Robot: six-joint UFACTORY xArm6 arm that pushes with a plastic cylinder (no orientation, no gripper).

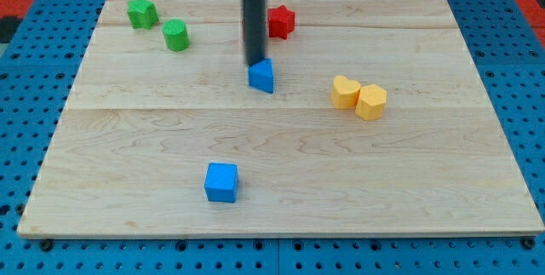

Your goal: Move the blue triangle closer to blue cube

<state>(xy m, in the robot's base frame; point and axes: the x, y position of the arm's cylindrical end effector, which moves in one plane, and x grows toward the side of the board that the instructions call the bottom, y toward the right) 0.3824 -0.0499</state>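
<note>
The blue triangle (262, 76) sits on the wooden board a little above its middle. The blue cube (221, 182) lies well below it, slightly to the view's left, near the board's bottom edge. My dark rod comes down from the view's top, and my tip (255, 63) is right at the triangle's upper left edge, touching or almost touching it.
A red star-like block (280, 21) lies just up and right of the rod. Two green blocks (142, 12) (175, 35) sit at the top left. Two yellow blocks (346, 92) (371, 102) touch each other at the right. The wooden board (443, 190) lies on a blue pegboard.
</note>
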